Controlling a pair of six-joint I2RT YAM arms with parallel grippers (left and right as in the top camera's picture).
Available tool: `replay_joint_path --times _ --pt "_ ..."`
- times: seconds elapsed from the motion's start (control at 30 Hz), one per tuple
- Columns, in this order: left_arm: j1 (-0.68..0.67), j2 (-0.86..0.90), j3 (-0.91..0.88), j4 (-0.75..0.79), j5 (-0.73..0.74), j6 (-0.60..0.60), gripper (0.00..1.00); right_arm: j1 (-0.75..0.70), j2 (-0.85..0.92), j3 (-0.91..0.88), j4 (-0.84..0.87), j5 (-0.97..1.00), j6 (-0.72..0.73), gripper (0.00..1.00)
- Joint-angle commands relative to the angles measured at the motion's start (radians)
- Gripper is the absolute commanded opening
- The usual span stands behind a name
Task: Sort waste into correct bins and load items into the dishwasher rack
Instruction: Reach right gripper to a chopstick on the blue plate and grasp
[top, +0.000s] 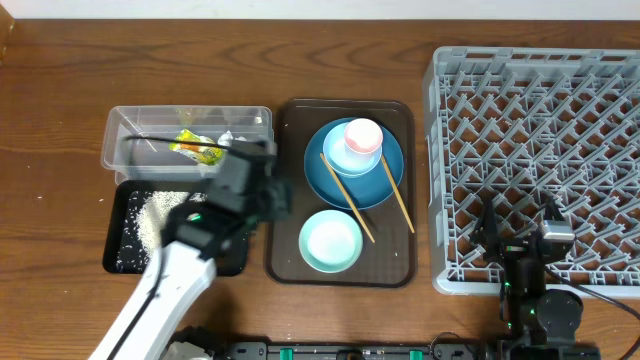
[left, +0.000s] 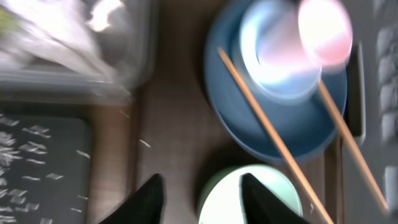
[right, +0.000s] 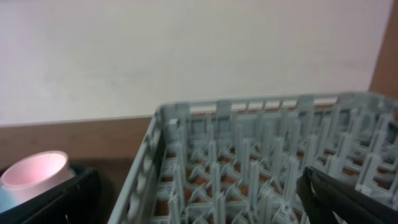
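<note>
My left gripper (left: 202, 190) hangs open and empty over the left edge of the brown tray, left of the pale green bowl (top: 331, 241). Behind it the blue plate (top: 355, 172) carries the small light blue bowl (left: 273, 59) with the pink cup (top: 363, 135) in it, and two chopsticks (top: 347, 195) lie across the plate. The clear tub (top: 130, 150) holds the yellow-green wrapper (top: 192, 148) and white tissue (top: 228, 137). Rice grains (top: 150, 215) lie in the black tray (top: 120, 250). My right gripper (top: 519, 220) stands open over the near edge of the grey dishwasher rack (top: 540, 130).
The brown serving tray (top: 390, 270) sits between the bins and the rack. A few stray rice grains (left: 144, 143) lie on the wood beside it. A pale wall runs behind the table in the right wrist view.
</note>
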Motion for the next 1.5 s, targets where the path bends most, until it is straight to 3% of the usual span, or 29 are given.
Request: replay_joint_path --times 0.0,0.27,0.4,0.57,0.8,0.97,1.0,1.03,1.1,1.47 --pt "0.097 -0.075 0.030 0.005 -0.016 0.001 0.56 -0.009 0.058 0.147 -0.048 -0.058 0.002 0.99" --pt "0.237 -0.119 0.029 0.009 -0.016 0.000 0.69 -0.009 0.486 0.624 -0.324 -0.277 -0.002 0.99" --pt "0.243 -0.110 0.029 0.009 -0.021 0.001 0.71 0.018 0.748 0.862 -0.493 -0.404 -0.002 0.99" --pt "0.243 -0.109 0.029 0.009 -0.038 0.001 0.71 0.129 1.027 1.073 -0.676 -0.412 -0.003 0.99" --pt "0.243 -0.109 0.029 -0.008 -0.038 0.001 0.71 0.369 1.300 1.132 -0.660 -0.450 -0.002 0.99" --pt "0.243 -0.109 0.029 -0.034 -0.038 0.001 0.71 0.447 1.415 1.132 -0.648 -0.552 0.019 0.99" --pt "0.243 -0.109 0.029 -0.041 -0.038 0.001 0.71 0.457 1.429 1.132 -0.647 -0.567 0.008 0.89" --pt "0.243 -0.109 0.029 -0.047 -0.037 0.001 0.71 0.467 1.440 1.132 -0.645 -0.555 0.000 0.72" --pt "0.243 -0.109 0.029 -0.056 -0.038 0.001 0.71 0.488 1.456 1.132 -0.652 -0.496 -0.002 0.54" --pt "0.243 -0.107 0.029 -0.063 -0.037 0.000 0.71 0.639 1.510 1.131 -0.768 -0.269 -0.002 0.33"
